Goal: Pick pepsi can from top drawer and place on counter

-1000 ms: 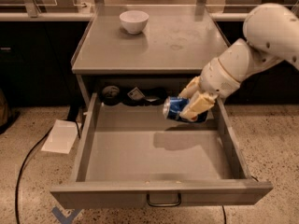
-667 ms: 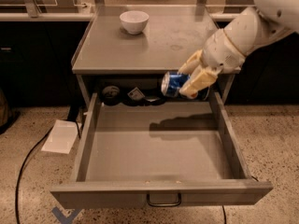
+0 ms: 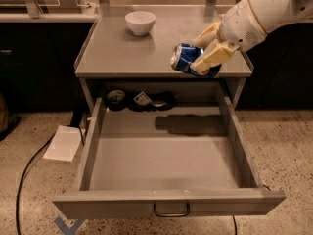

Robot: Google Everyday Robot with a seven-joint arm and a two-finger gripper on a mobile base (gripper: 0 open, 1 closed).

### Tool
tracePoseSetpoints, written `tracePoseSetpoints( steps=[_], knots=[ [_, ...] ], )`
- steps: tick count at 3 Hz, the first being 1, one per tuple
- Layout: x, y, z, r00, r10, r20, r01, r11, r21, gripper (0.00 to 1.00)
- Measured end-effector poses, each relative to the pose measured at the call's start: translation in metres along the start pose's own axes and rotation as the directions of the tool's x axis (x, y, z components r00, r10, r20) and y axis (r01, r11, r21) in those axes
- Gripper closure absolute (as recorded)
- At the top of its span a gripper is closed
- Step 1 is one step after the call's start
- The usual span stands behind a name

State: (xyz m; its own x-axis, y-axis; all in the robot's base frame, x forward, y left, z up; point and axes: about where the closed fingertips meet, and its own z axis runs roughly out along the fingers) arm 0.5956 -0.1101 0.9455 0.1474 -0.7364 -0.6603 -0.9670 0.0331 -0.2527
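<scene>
My gripper (image 3: 208, 48) is shut on the pepsi can (image 3: 185, 58), a dented blue can held on its side with a silver end facing left. The can hangs in the air over the back right part of the open drawer, well above the height of the counter top. The top drawer (image 3: 161, 153) is pulled wide open below, its handle (image 3: 171, 211) at the front. My arm reaches in from the upper right.
A white bowl (image 3: 140, 22) stands at the back of the counter. Dark items (image 3: 139, 100) lie at the back of the drawer under the counter. A white sheet (image 3: 64, 143) and a black cable (image 3: 24, 175) lie on the floor at left.
My gripper has lifted the can up out of the drawer and now holds it in front of the counter, higher than its top.
</scene>
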Motion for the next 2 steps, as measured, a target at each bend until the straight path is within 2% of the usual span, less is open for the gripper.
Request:
tracePoseSetpoints(
  steps=[1,2],
  knots=[
    [0.000,0.000,0.000,1.000,0.000,0.000,0.000,1.0000,0.000,1.00],
    [-0.002,-0.024,0.003,1.000,-0.031,-0.002,0.031,0.9992,0.027,1.00]
  ],
)
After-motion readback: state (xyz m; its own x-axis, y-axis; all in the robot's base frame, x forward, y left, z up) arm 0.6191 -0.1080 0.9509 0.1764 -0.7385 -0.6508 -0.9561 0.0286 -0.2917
